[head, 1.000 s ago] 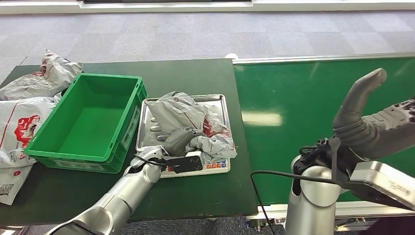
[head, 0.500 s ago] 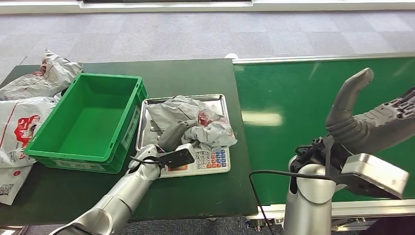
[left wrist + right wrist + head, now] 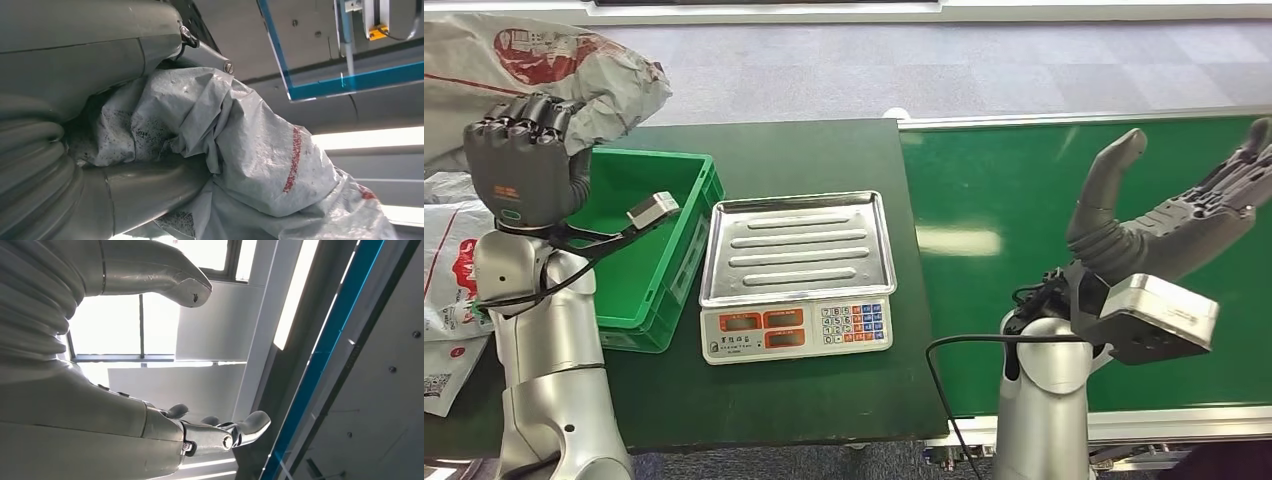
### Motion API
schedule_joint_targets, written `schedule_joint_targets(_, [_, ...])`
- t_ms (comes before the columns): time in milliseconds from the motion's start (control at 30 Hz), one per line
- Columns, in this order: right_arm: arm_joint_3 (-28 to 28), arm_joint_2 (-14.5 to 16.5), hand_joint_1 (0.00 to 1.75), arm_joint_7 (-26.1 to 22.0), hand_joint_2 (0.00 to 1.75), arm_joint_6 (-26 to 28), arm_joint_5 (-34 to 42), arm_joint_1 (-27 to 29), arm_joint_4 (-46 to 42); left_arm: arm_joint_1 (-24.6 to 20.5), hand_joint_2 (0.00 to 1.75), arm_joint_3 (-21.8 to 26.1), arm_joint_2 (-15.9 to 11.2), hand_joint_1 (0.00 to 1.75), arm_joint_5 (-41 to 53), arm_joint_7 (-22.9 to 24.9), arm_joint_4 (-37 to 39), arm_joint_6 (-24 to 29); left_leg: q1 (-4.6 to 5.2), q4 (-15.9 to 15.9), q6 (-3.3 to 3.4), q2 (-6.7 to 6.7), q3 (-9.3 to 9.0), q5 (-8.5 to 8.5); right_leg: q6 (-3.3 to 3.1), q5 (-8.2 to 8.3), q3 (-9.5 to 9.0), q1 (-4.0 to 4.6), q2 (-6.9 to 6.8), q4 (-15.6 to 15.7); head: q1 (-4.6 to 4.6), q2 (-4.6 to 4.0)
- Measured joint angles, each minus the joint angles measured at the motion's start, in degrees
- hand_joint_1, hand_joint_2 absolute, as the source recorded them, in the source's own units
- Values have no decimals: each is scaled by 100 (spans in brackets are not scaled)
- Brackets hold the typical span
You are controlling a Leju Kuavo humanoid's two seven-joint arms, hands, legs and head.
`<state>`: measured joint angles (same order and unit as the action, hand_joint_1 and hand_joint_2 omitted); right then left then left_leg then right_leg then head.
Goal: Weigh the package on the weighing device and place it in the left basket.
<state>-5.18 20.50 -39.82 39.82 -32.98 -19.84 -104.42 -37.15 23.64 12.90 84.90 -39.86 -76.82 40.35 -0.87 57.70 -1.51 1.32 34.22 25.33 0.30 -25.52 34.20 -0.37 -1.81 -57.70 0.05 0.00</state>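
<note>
Where carpet (image 3: 824,70) ends, dark table (image 3: 824,150)

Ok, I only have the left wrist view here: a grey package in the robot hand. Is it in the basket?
Observer: No. The left robot hand holds the grey package raised high, by the left end of the green basket, not inside it.
Operator: Anything on the scale?
Observer: Nothing. The tray of the weighing scale is bare.
Operator: And the other arm?
Observer: The right robot hand is open, held up over the green conveyor belt, holding nothing.
</note>
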Motion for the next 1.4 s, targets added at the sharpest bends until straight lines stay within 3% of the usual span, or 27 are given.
schedule_joint_targets(200, [24,0,0,0,175,1,-18,-45,99,8,175,499,15,175,81,253,-251,0,1,1,2,-2,2,-3,0,2,0,-1,-1,0,1,0])
schedule_joint_targets(300, [37,0,0,0,175,2,-37,-47,129,37,175,504,-56,175,124,953,-252,-1,2,1,3,0,1,-4,-2,4,1,-2,1,0,2,0])
schedule_joint_targets(433, [46,0,0,0,175,2,-52,-46,143,174,175,92,-403,160,152,2296,-151,-2,0,1,2,5,1,-4,-8,8,7,-3,5,0,1,0])
schedule_joint_targets(700, [56,0,0,28,175,2,-128,-44,143,296,175,-1111,-1165,155,158,3942,780,-5,-1,1,0,6,2,-9,-10,9,9,2,6,0,1,0])
schedule_joint_targets(733, [57,0,0,38,175,2,-146,-44,142,300,175,-1243,-1230,140,158,4044,931,-7,-1,1,0,6,3,-10,-10,10,9,2,6,0,1,0])
schedule_joint_targets(833, [57,0,0,51,175,2,-165,-43,141,312,175,-1514,-1359,60,158,4121,1238,-7,0,1,-1,7,4,-12,-10,14,10,1,7,0,1,0])
schedule_joint_targets(867, [58,0,0,52,175,2,-167,-43,141,310,131,-1573,-1390,40,158,4129,1316,-7,0,1,-1,7,4,-12,-10,15,11,1,7,0,1,0])
schedule_joint_targets(967, [62,0,0,22,175,2,-164,-43,143,286,0,-1685,-1446,3,158,4098,1591,-7,0,2,-1,5,4,-12,-10,15,12,0,6,0,1,0])
schedule_joint_targets(1400, [74,0,0,0,175,2,-145,-43,154,392,0,-1806,-1266,0,143,3377,1988,-5,0,2,-1,8,7,-12,-11,15,13,0,8,0,1,0])
